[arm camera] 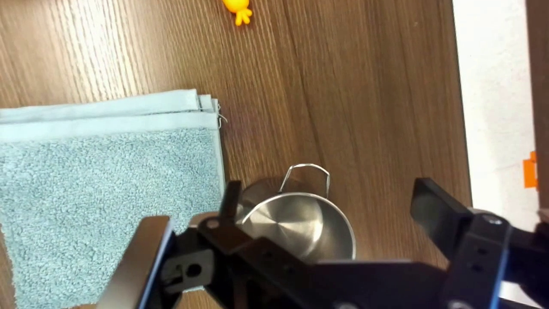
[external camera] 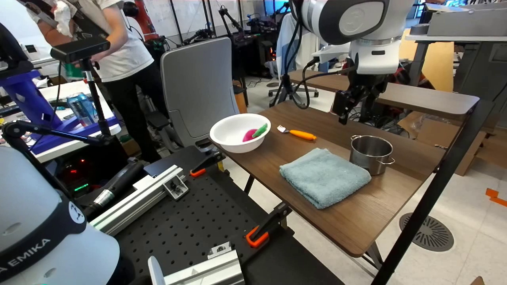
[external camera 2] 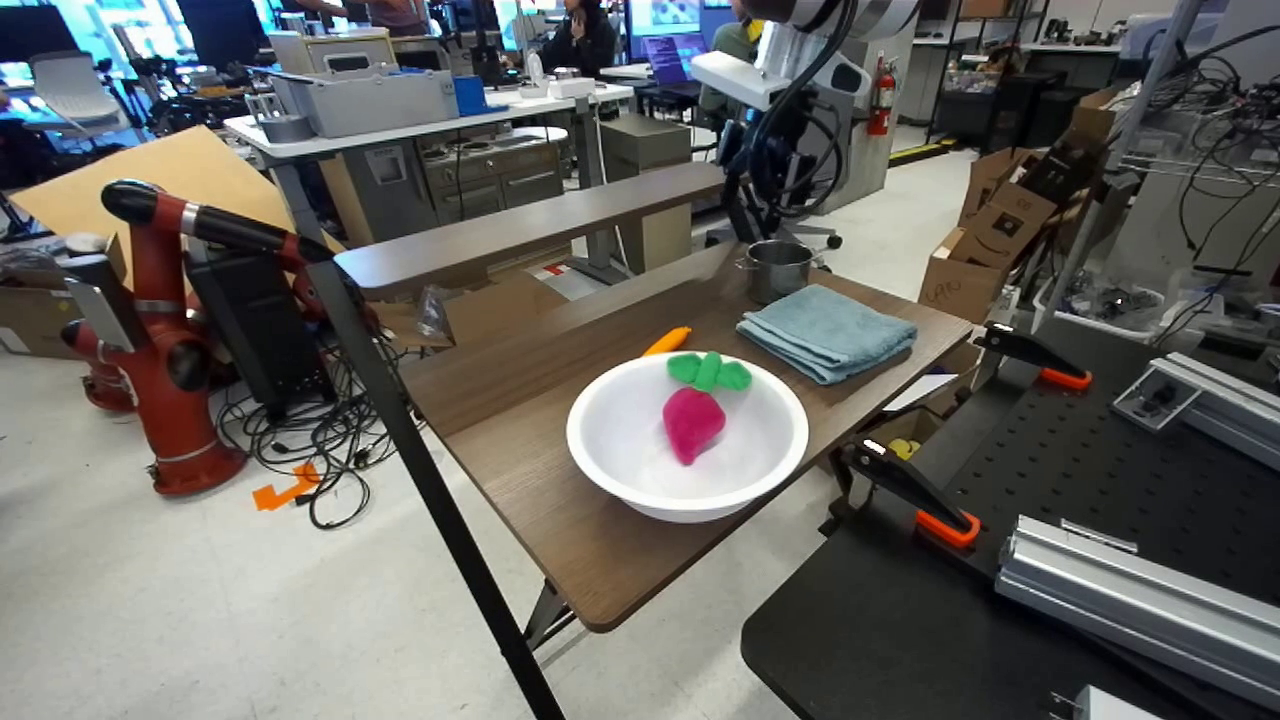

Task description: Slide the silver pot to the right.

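1. Wrist view: Your claw [arm camera: 328, 189] hangs above the silver pot [arm camera: 296, 223], spread wide and pinching nothing. The pot stands upright on the brown counter [arm camera: 377, 107], just beside a folded blue towel [arm camera: 111, 180]; whether the two touch, you cannot tell. Bare metal shows inside, as far as the claw lets you see, and one wire handle [arm camera: 306, 165] arches from the rim.

2. In an exterior view, the claw hangs apart from the pot, whose polished wall carries two slim handles. Expect a stiff, fairly light vessel, hard to break yet slippery in a loose pinch. Your surest hold looks to be the wall at the rim, one finger inside and one out; the handles seem too slight to steer by. A low, steady push should keep it from tipping.

3. In an exterior view, a white bowl [external camera 2: 620, 450] sits well apart from the pot. Inside it you see a pink root-shaped toy [external camera 2: 692, 422] with a green leafy piece [external camera 2: 708, 371] at its top, both likely soft.
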Tool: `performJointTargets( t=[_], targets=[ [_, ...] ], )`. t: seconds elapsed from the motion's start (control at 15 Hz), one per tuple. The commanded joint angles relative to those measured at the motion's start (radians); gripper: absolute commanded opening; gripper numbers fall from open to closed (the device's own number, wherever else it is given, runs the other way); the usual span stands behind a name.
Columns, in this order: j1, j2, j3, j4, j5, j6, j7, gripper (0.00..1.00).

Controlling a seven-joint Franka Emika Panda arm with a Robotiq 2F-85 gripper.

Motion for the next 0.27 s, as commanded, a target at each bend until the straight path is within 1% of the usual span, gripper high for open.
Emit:
performJointTargets(
  t=[0.0,0.2],
  targets=[
    [0.011,0.009,-0.015,0.003,0.011,-0.004,-0.006,1.0],
    [0.011,0.017,-0.016,0.01,0.011,-0.004,-0.006,1.0]
  ],
)
